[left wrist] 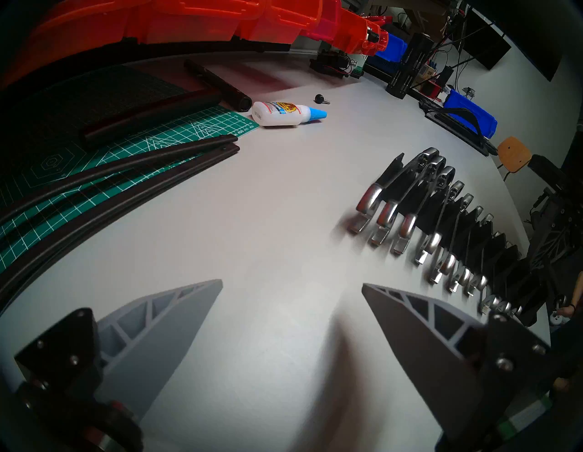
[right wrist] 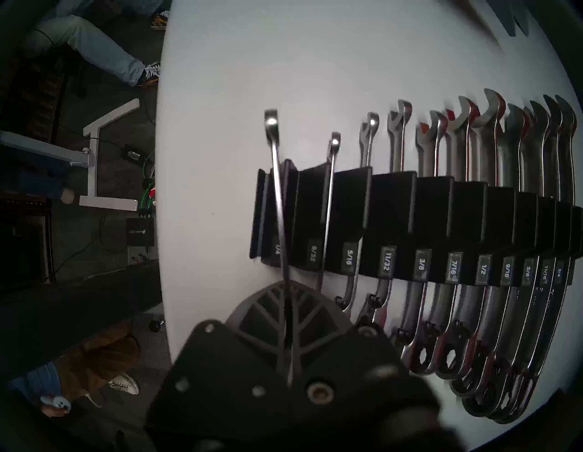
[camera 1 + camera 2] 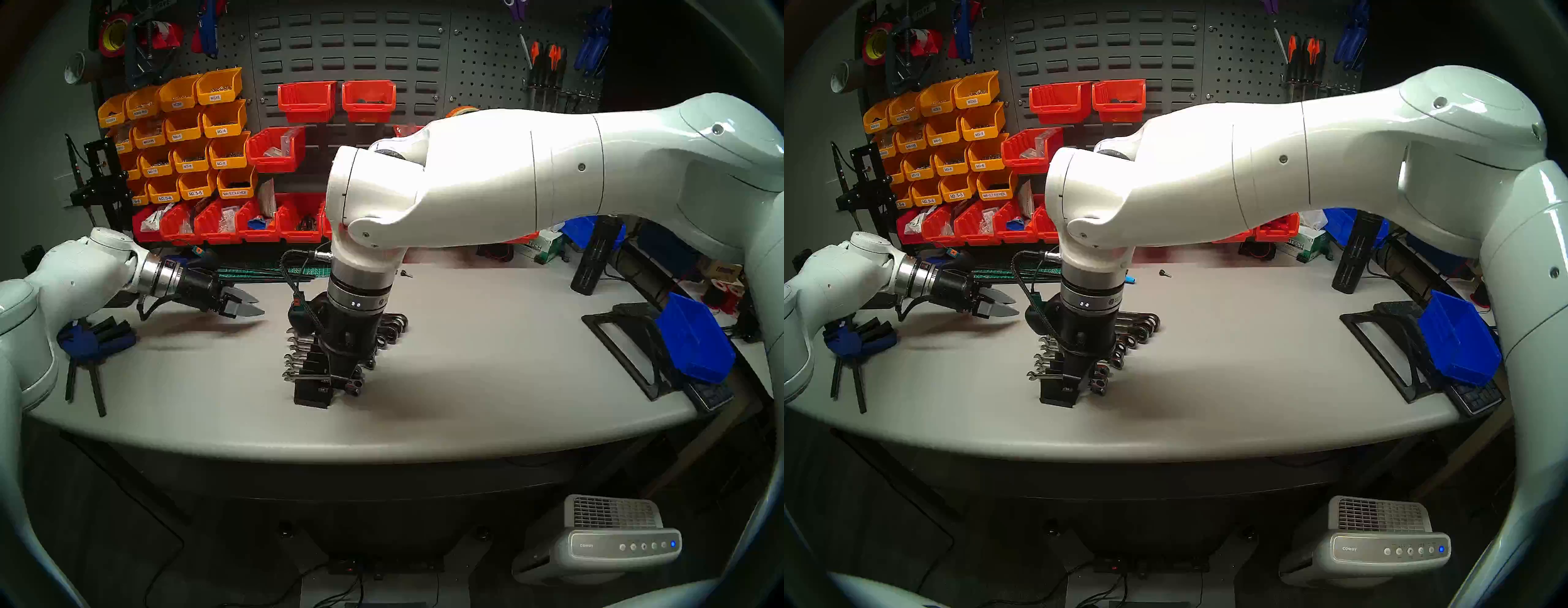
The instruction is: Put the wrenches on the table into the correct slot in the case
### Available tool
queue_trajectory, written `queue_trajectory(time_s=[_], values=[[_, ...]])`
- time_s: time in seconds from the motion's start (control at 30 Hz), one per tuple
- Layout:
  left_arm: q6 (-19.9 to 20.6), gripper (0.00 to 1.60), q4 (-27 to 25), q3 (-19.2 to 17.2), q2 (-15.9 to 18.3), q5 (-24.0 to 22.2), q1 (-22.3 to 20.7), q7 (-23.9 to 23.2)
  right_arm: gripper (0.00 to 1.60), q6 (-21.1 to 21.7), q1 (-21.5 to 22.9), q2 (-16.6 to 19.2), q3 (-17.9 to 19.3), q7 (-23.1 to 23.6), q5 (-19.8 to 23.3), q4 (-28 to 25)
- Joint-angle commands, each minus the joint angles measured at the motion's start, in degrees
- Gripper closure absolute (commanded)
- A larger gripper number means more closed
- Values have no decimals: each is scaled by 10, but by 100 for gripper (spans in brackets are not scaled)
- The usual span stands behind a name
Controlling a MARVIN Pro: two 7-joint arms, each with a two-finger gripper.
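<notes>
The pale grey table [image 3: 488, 361] fills the middle of the head view, and at its centre the long black case [image 2: 391, 202] lies with chrome wrenches [image 2: 492, 176] seated in its labelled grooves, largest at the right of the right wrist view and stepping down toward the left. The right gripper [image 2: 285, 303] reaches down from the upper right of the head view onto the near, small end of the case, fingers clenched on the slim silver wrench [image 2: 277, 176] — its open jaw points toward the top of the wrist view and its shaft lies along the leftmost groove, apparently so it can be seated there. At the left edge of the head view, the left gripper [image 3: 248, 305] hangs released and empty above the table, well clear of the case.
</notes>
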Motion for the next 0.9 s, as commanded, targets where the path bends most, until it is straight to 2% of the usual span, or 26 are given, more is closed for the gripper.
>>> queue_trajectory(time_s=[0.0, 0.87], values=[[-1, 0, 1, -6, -1, -1, -16, -1, 160, 0, 14, 5, 8, 2, 3, 5], [-1, 0, 1, -5, -1, -1, -16, -1, 160, 0, 13, -9, -6, 20, 6, 9]])
